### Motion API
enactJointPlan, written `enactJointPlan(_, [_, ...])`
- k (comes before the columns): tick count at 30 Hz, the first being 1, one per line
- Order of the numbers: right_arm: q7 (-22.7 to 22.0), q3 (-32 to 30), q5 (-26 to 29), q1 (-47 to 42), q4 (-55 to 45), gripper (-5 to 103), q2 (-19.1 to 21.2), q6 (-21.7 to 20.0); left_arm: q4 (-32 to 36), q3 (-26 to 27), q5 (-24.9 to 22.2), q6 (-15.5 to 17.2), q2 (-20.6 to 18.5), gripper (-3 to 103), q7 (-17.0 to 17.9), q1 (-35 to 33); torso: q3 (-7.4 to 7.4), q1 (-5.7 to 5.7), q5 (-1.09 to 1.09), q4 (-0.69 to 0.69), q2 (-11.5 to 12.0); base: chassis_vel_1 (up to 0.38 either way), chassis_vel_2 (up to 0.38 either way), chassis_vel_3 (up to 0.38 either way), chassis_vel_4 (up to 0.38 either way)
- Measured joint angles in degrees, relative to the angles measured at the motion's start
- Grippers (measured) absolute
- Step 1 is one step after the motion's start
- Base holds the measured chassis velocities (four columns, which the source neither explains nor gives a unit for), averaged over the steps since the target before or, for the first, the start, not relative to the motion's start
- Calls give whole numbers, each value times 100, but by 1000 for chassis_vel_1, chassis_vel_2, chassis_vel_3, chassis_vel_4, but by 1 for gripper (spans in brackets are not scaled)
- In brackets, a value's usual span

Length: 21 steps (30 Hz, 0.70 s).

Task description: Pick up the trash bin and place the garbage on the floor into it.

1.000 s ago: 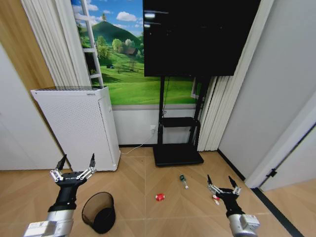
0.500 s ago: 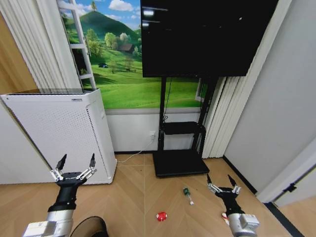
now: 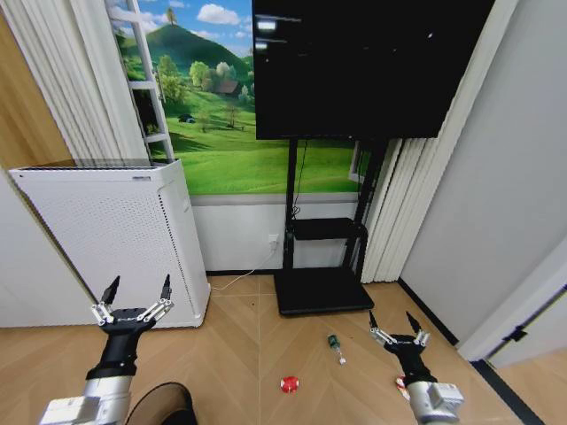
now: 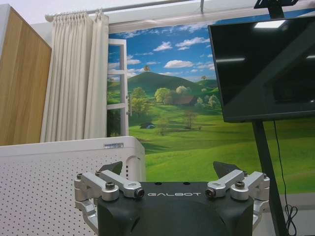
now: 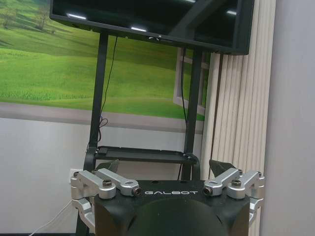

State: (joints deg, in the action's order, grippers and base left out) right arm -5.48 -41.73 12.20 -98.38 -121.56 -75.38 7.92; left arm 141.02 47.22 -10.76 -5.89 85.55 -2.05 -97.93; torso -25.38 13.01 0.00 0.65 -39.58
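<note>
L gripper (image 3: 135,290) is up in front of the robot on the left, fingers spread wide, nothing in it, hanging in the air in front of the tall white perforated appliance (image 3: 106,239). R gripper (image 3: 395,321) mirrors it on the right, also wide open and empty, above the floor (image 3: 239,354). The trash bin (image 3: 161,405), black mesh, peeks in at the bottom edge of the head view, just below and beside the L arm, w/ only its rim and part of the wall visible. Garbage is out on the parquet: a red-and-white piece (image 3: 289,384) sits mid-floor btwn the two arms, a small bottle w/ green label (image 3: 336,346) lies a bit farther out toward the black TV stand base (image 3: 321,291), and another red-and-white piece (image 3: 401,382) shows just beside the R arm, partly hidden by it. All three are apart from the bin. Big dark TV (image 3: 368,66) hangs above, green hill mural (image 3: 213,97) behind it.
</note>
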Motion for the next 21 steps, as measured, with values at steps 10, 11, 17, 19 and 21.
enactJointPlan(10, [245,-45,109,-45,-54,100,-28,89,12,13,-7,-3,10,100,-11,-17,0,0,0,-1,0,0,0,0,0])
enactJointPlan(11, [285,-52,79,-50,-58,100,-30,81,14,14,-8,-7,14,100,-17,-18,0,0,0,-1,0,0,0,0,0])
enactJointPlan(17, [305,-50,9,-43,-50,100,-32,62,18,14,-4,-13,20,100,-22,-22,0,-1,0,-1,0,0,0,0,0])
enactJointPlan(19, [306,-47,4,-40,-41,100,-33,62,18,15,-3,-16,20,100,-24,-22,0,-1,0,-1,0,-34,27,28,-32])
enactJointPlan(21, [304,-43,3,-37,-32,100,-33,62,18,17,-1,-18,20,100,-24,-21,1,-1,0,-1,-1,-68,87,81,-64])
